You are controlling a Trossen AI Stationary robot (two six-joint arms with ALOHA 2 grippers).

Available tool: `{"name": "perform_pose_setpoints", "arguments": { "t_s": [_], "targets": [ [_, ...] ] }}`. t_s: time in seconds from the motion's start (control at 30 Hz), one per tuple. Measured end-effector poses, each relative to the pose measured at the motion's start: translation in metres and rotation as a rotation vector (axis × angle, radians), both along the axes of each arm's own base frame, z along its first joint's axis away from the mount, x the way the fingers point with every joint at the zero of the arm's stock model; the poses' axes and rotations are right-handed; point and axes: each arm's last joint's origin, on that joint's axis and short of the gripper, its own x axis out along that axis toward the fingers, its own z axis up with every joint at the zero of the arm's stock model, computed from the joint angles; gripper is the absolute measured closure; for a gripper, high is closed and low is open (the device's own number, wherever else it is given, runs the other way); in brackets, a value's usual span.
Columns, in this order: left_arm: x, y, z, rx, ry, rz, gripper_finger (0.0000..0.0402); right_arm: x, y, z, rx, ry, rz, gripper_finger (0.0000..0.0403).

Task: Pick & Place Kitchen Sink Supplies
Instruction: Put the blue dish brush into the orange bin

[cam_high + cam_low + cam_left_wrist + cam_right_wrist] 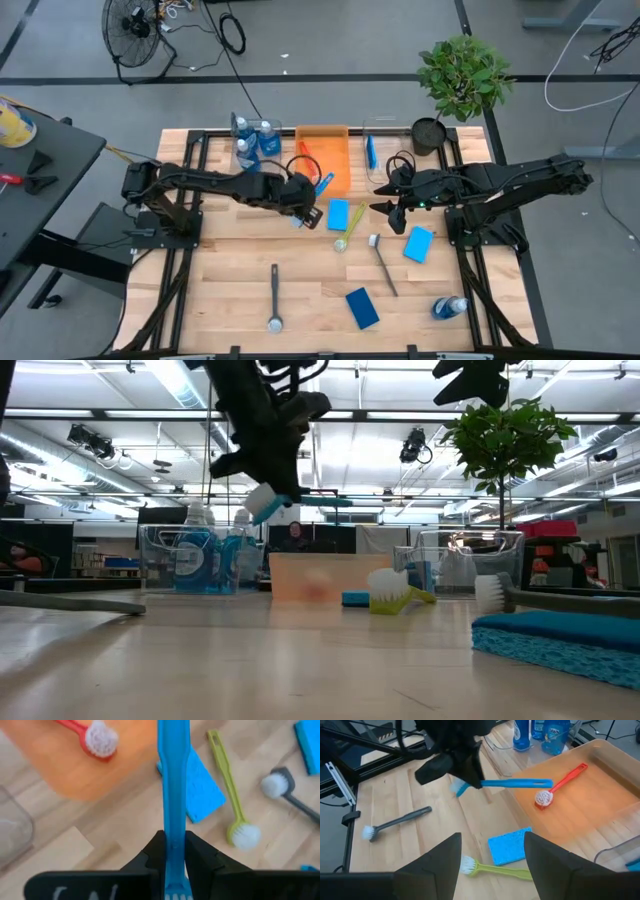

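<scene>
Blue brush [173,795] is clamped in the left hand [172,851], carried above the tabletop; next, probably release over the orange bin [322,152]. Right hand [492,852] waits open.

Legible text on the blue dish-soap bottle, label lettering reads "Dawn", no other signs or numbers readable

Blue brush [173,795], orange bin [322,140]

A brush [308,158] lies in the bin [335,136]; a sponge [338,214] lies just before it.
</scene>
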Motion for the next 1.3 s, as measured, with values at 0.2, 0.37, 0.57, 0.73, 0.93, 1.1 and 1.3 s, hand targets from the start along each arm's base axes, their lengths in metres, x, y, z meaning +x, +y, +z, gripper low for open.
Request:
{"name": "perform_pose_setpoints", "arguments": {
  "t_s": [0.2, 0.37, 0.57, 0.73, 0.93, 1.1, 1.3],
  "targets": [
    [0.002, 0.027, 0.007, 0.048, -0.048, -0.005, 0.0347, 0.0, 0.0, 0.0, 0.0, 0.0, 0.0, 0.0185],
    [0.003, 0.053, 0.01, 0.065, -0.095, 0.001, 0.0347, 0.0, 0.0, 0.0, 0.0, 0.0, 0.0, 0.0185],
    [0.0, 0.083, 0.013, 0.127, -0.118, 0.011, 0.0347, 0.0, 0.0, 0.0, 0.0, 0.0, 0.0, 0.0185],
    [-0.005, 0.105, 0.014, 0.211, -0.089, -0.032, 0.0347, 0.0, 0.0, 0.0, 0.0, 0.0, 0.0, 0.0185],
    [-0.011, 0.127, 0.016, 0.236, -0.099, 0.013, 0.0346, 0.0, 0.0, 0.0, 0.009, -0.002, -0.01, 0.0185],
    [-0.011, 0.139, 0.019, 0.251, -0.154, 0.053, 0.0346, 0.0, -0.001, 0.0, 0.001, -0.007, -0.042, 0.0185],
    [-0.013, 0.145, 0.02, 0.27, -0.155, 0.064, 0.0346, 0.0, -0.001, 0.0, 0.0, -0.008, -0.043, 0.0185]
  ]
}}
